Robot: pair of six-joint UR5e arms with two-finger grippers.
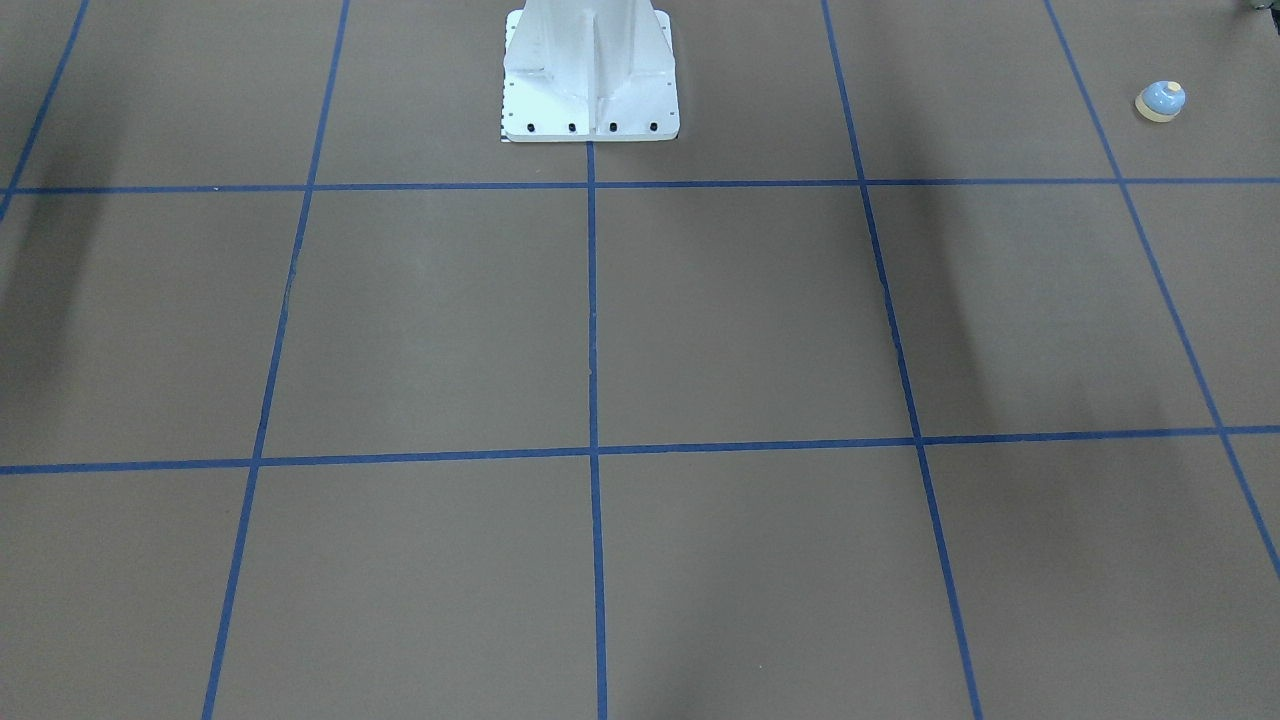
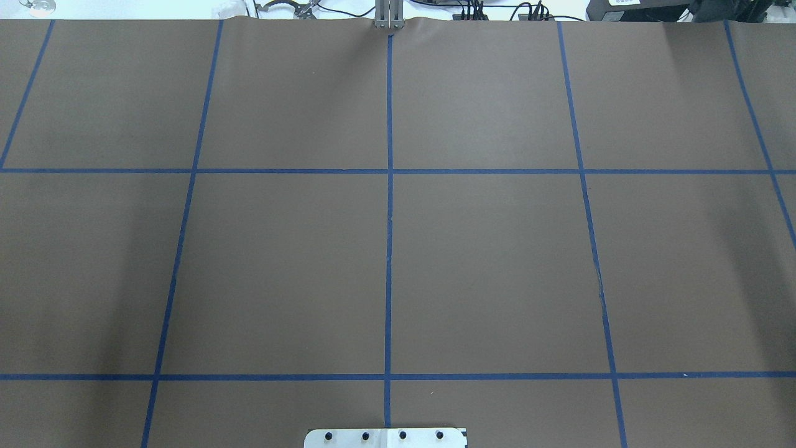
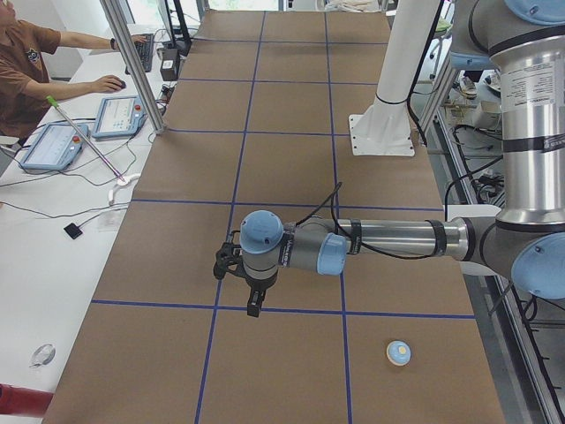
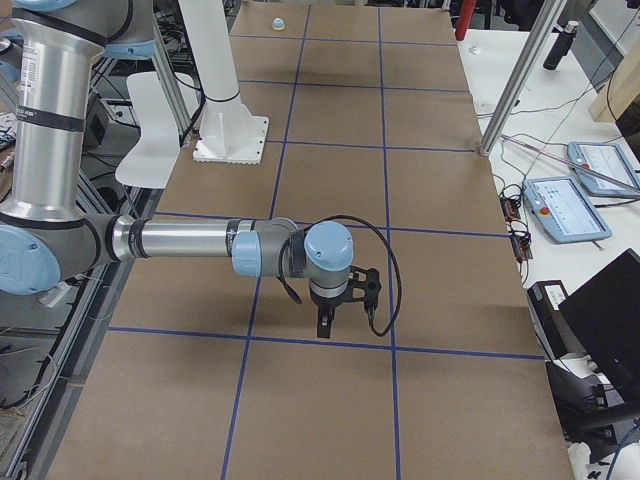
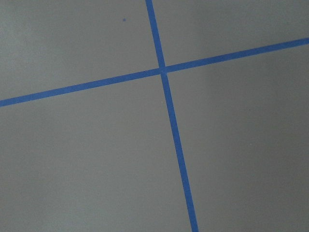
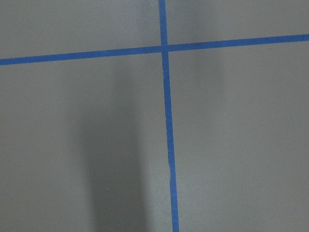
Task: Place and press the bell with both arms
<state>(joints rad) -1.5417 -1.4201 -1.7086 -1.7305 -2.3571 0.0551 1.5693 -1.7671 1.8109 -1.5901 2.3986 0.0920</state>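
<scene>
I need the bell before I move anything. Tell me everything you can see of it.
The bell is a small light-blue dome with a cream round button on top and a cream base rim. It stands upright on the brown table cover, inside one taped square at the robot's left end, near the robot's side. Nothing touches it; the left gripper hangs apart from it.

The flat table (image 2: 497,249), covered with brown paper, carries a grid of blue tape lines (image 2: 389,249). A small light-blue dome bell with a cream button (image 3: 398,353) stands on it, well apart from the left gripper (image 3: 252,305), towards the robot's edge. A white bolted metal pedestal (image 3: 384,132) stands far beyond that gripper.
</scene>
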